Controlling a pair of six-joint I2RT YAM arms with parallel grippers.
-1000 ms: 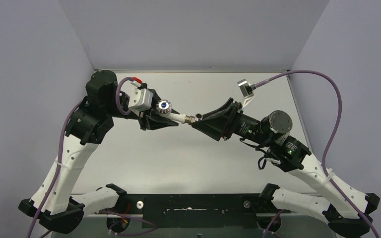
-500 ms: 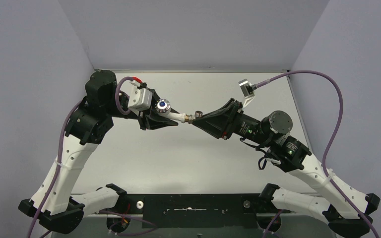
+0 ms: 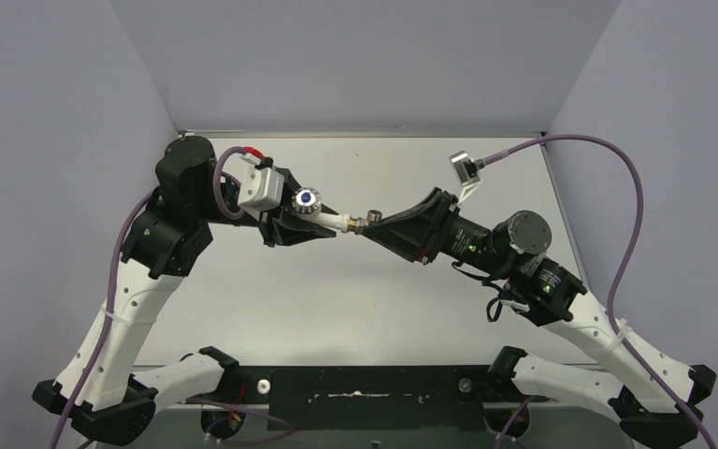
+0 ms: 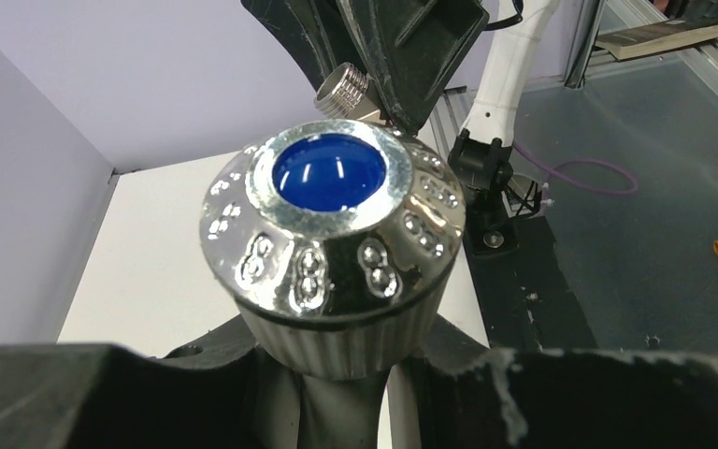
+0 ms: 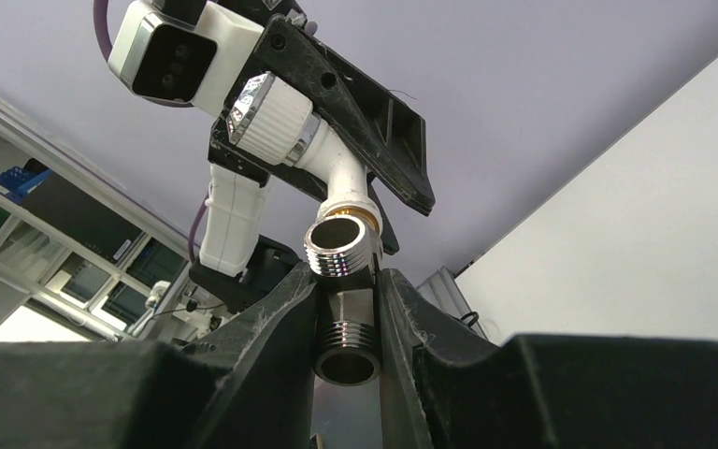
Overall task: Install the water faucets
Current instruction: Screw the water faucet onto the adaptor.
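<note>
The water faucet's white tap body [image 3: 336, 221], topped by a chrome knob with a blue dot [image 3: 308, 197], hangs above the table in my left gripper [image 3: 323, 223], which is shut on it. In the left wrist view the knob [image 4: 332, 234] fills the middle, and the white stem sits between my left gripper's [image 4: 337, 398] black fingers. My right gripper [image 3: 371, 226] is shut on the small threaded metal fitting [image 3: 366, 224]. In the right wrist view the fitting [image 5: 345, 313] is pinched upright in my right gripper [image 5: 346, 323]. Its top thread sits just under the tap's brass-ringed spout [image 5: 349, 204].
Both arms meet over the white table [image 3: 355, 299], walled in by grey panels at the back and sides. A purple cable [image 3: 617, 168] loops above the right arm. A black mounting bar [image 3: 365, 383] runs along the near edge.
The right gripper's jaws have narrowed onto the fitting. The left arm has barely moved, and the tap and fitting stay end to end.
</note>
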